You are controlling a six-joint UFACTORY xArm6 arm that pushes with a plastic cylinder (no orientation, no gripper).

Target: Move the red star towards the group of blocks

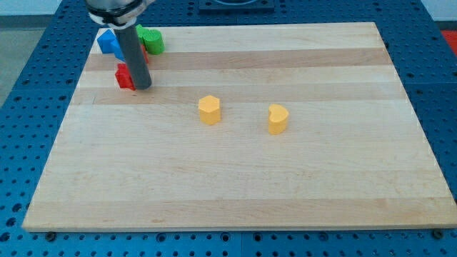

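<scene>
In the camera view, a pale wooden board point(235, 178) with lengthwise grain stripes lies on a blue perforated table point(28, 78). The straight dark rod comes down from the view's top left, and my tip point(142, 87) rests on the board right against the small red block point(125, 77), which sits on the tip's left side and is partly covered by the rod; its star shape cannot be made out clearly from here. There is no claw on this arm, only the rod, so nothing can be said of wide, narrow or holding. Just above the red block, at the board's top left corner, a cluster of blocks sits close together: a blue block point(109, 42) at the left, a green block point(151, 40) at the right, and a sliver of another red piece point(143, 51) showing beside the rod. Well apart, near the board's middle, stand a yellow hexagonal block point(209, 110) and, to its right, a yellow heart-shaped block point(278, 118).
</scene>
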